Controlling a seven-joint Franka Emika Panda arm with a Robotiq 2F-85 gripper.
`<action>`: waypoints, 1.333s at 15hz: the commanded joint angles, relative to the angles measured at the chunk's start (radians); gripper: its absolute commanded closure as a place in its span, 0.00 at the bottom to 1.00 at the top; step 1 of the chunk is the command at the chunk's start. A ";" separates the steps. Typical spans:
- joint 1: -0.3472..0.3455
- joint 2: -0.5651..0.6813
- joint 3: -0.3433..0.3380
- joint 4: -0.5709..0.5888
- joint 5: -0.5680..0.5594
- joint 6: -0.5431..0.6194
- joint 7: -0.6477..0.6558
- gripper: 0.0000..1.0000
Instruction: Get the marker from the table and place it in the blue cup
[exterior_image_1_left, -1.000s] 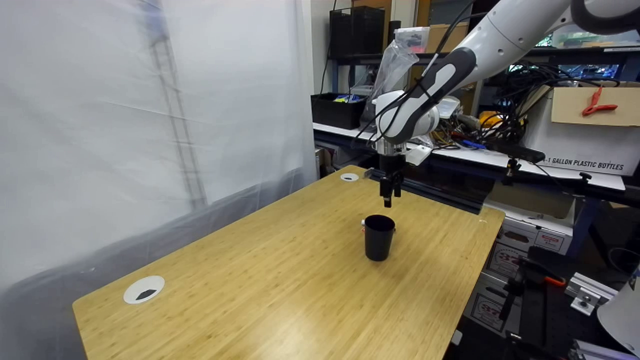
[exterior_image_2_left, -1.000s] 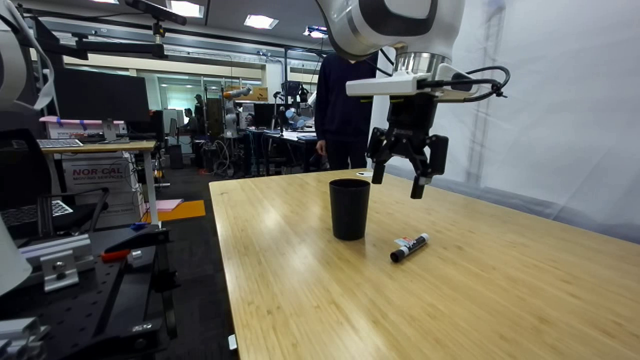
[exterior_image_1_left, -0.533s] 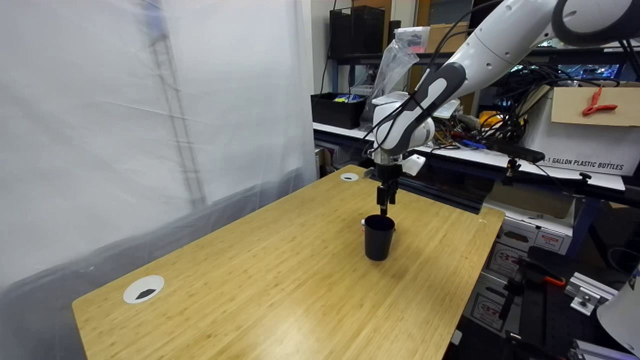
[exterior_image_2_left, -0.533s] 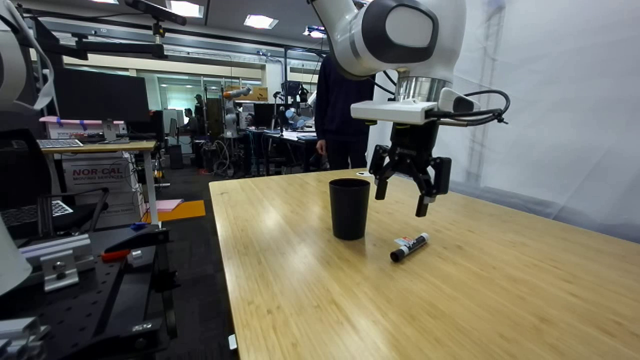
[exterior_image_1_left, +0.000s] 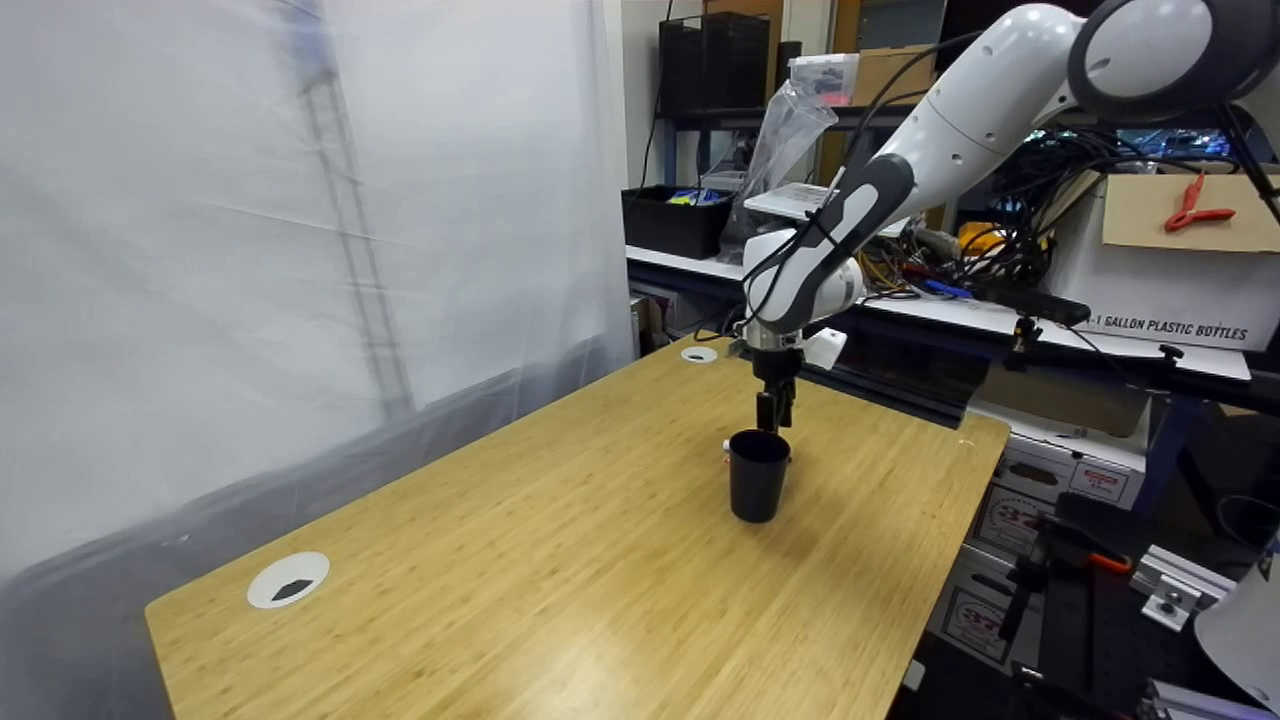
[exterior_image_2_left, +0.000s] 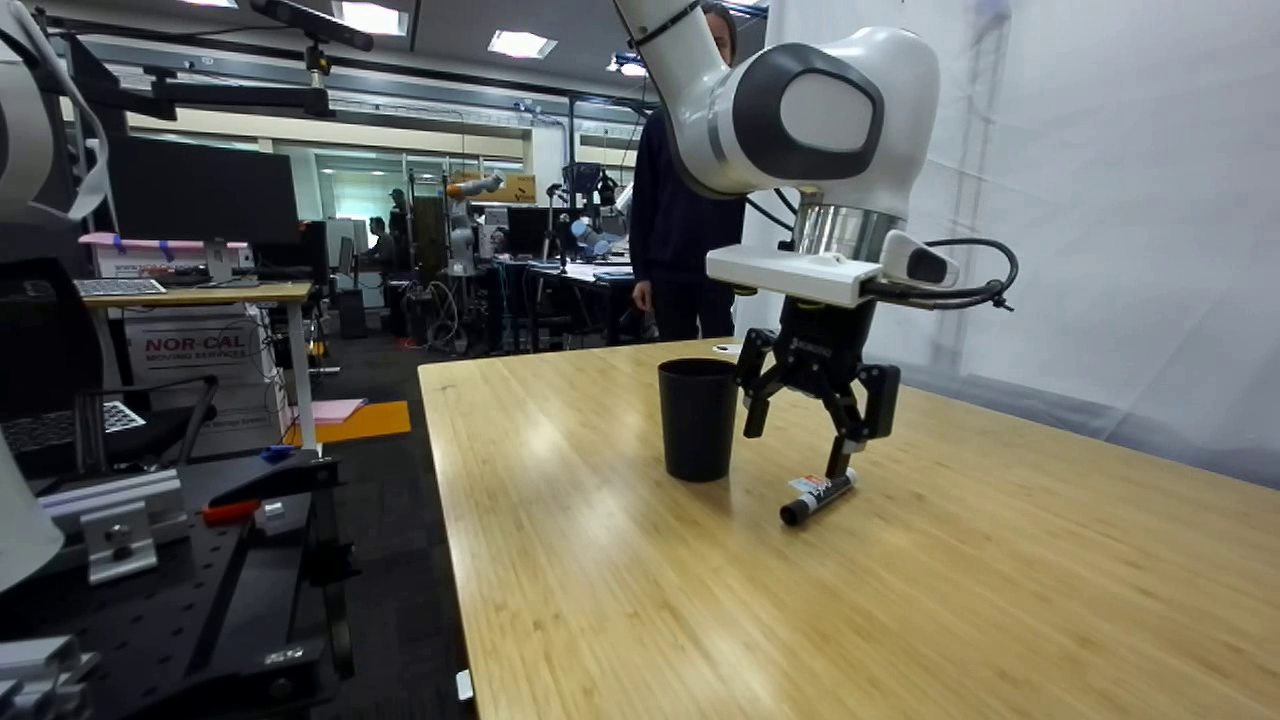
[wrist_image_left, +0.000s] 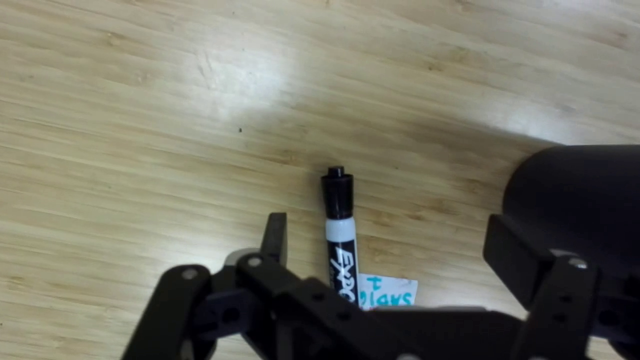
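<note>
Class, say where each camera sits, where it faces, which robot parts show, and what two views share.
An exterior view: off-robot, looking across the table toward a person; arm and open gripper show.
An exterior view: off-robot, looking down past the cup; arm and gripper show.
Wrist view: arm-mounted, looking down at the marker; gripper fingers show.
Both exterior views share table, cup and white sheet, from roughly opposite directions.

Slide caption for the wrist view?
Open gripper over a marker lying on a wood-grain table, dark cup at right.
</note>
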 joint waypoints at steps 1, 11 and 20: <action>-0.026 0.024 0.024 0.023 -0.031 0.002 -0.020 0.00; -0.021 0.076 0.029 0.042 -0.099 0.004 -0.020 0.04; -0.023 0.076 0.036 0.035 -0.127 0.020 -0.032 0.72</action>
